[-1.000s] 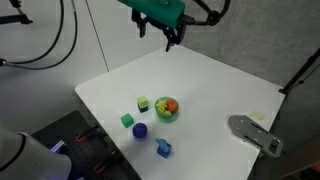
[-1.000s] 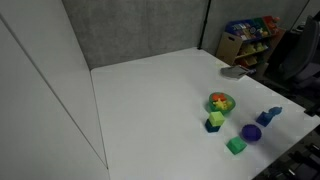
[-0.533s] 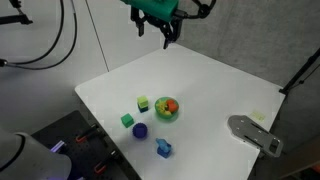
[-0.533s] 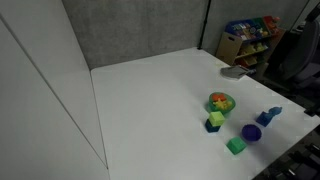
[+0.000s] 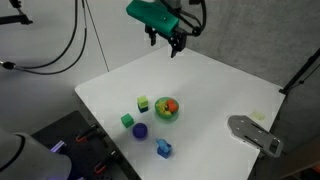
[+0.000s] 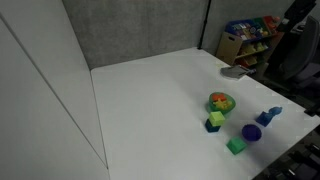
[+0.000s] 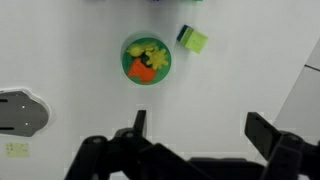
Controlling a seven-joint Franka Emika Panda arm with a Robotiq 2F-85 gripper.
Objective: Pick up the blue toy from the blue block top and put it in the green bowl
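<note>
The blue block point(image 5: 164, 150) stands on the white table near its front corner, with the tiny blue toy point(image 5: 160, 143) on top; both also show in an exterior view, the block point(image 6: 267, 119) and the toy point(image 6: 273, 111). The green bowl point(image 5: 167, 108) holds orange and yellow pieces, and shows in an exterior view point(image 6: 220, 102) and the wrist view point(image 7: 146, 59). My gripper point(image 5: 178, 42) hangs high above the table's far side, open and empty; in the wrist view its fingers point(image 7: 200, 130) are spread wide over bare table. The blue block and toy are out of the wrist view.
A yellow-green cube point(image 5: 143, 103) lies beside the bowl and shows in the wrist view point(image 7: 193, 40). A green cube point(image 5: 127, 120) and a dark blue-purple ball point(image 5: 140, 130) lie near the bowl and blue block. A grey flat object point(image 5: 255, 133) sits at the table's edge.
My gripper has moved forward and slightly down above the far side of the table. The objects on the table have not moved.
</note>
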